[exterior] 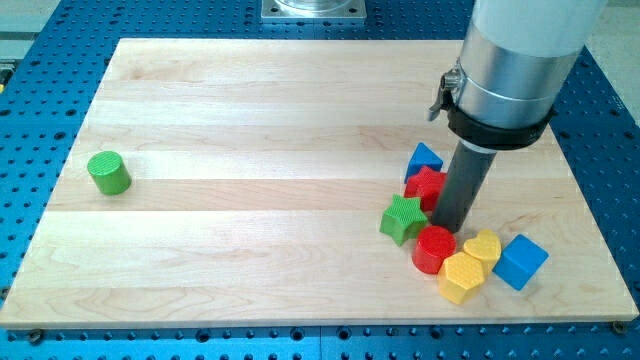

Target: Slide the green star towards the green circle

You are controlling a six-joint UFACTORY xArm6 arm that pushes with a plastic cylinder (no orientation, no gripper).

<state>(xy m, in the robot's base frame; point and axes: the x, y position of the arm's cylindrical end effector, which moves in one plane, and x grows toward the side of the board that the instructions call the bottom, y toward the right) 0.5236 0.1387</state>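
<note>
The green star (402, 219) lies on the wooden board at the view's right, at the left edge of a cluster of blocks. The green circle (108, 172), a short cylinder, stands alone far off at the view's left. My tip (452, 224) is the lower end of the dark rod, down on the board just right of the green star. It sits between a red star-like block (427, 186) above and a red cylinder (434, 249) below. A small gap separates it from the green star.
A blue triangular block (424, 158) lies above the red one. A yellow hexagon (462, 277), a yellow heart-like block (483, 246) and a blue cube (521, 262) sit at the lower right. The board's right edge (600, 215) is near.
</note>
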